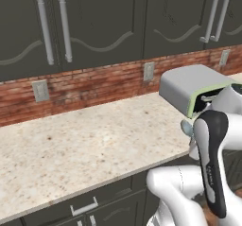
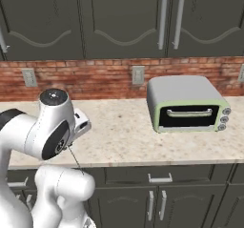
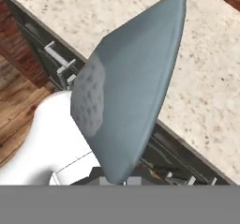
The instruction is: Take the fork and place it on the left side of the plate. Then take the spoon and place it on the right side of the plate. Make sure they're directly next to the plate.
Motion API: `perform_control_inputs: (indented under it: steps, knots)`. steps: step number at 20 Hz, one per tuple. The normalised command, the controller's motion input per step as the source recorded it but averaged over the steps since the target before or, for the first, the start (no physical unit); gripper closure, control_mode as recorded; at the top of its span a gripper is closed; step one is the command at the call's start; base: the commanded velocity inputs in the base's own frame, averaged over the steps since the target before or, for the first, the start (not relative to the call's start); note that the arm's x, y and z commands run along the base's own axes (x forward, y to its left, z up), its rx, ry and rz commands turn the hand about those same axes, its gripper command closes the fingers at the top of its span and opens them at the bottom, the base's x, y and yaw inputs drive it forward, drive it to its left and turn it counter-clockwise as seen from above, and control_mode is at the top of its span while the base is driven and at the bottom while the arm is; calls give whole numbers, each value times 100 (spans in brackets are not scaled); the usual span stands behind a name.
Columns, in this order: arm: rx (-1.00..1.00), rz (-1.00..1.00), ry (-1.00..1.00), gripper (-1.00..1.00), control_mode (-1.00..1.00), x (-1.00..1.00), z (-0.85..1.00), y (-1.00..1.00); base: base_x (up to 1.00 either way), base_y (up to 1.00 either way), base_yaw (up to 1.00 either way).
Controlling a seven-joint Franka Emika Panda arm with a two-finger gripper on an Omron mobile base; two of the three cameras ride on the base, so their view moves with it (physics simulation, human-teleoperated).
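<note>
While gripper clamps spoon (image 3: 126, 92), spoon bowl looms close above counter edge (image 3: 206, 59).

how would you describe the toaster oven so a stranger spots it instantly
Find the speckled stone counter below the red brick backsplash. Toward its right end sits the toaster oven, a rounded grey box. Unlike the flat wall outlets behind it, it has a pale green front, dark glass door and three knobs.
</note>
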Motion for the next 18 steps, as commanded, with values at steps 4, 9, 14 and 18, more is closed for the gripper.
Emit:
perform_control_inputs:
  steps: [4, 9, 14, 18]
  knots:
    - [0, 0, 0, 100, 100, 0, 0, 0, 13, 28, 40]
    - [0, 0, 0, 100, 100, 0, 0, 0, -3, 36, 51]
    - [0, 0, 0, 100, 100, 0, 0, 0, -37, 35, 59]
    - [0, 0, 0, 100, 100, 0, 0, 0, -67, 54, 62]
